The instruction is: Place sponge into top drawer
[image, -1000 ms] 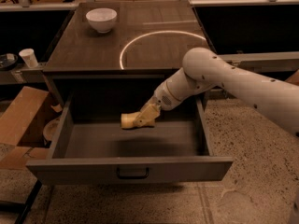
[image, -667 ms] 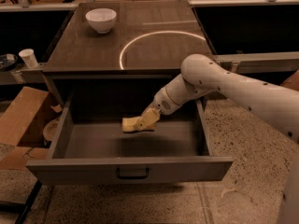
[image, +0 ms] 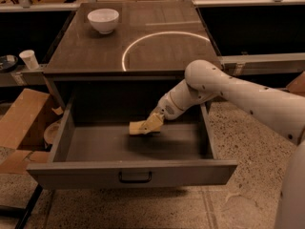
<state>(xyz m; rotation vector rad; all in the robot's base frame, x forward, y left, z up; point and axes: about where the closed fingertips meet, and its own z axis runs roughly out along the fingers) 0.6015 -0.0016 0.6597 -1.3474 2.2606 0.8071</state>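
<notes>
Far to the left of the top drawer (image: 133,171) sits a brown cardboard box (image: 21,120). Up behind the drawer's left corner stands a small white cup (image: 30,59). The drawer is pulled wide open, out from under the dark counter (image: 95,56). A white bowl (image: 103,20) sits at the back of the counter, above the drawer's left half. (A thin white ring (image: 157,35) is drawn on the counter, over the drawer's middle and right.) The drawer's front has a small dark handle (image: 135,177) in its middle. The pale yellow sponge (image: 139,127) is inside the drawer, near the middle. It is tilted, with a dark shadow under it, and I cannot tell if its low left end touches the drawer floor. The claw (image: 153,122) is inside the drawer too, just right of the sponge, and is opening at the sponge's right end. The big white arm (image: 238,92) comes down into the drawer from the right.
</notes>
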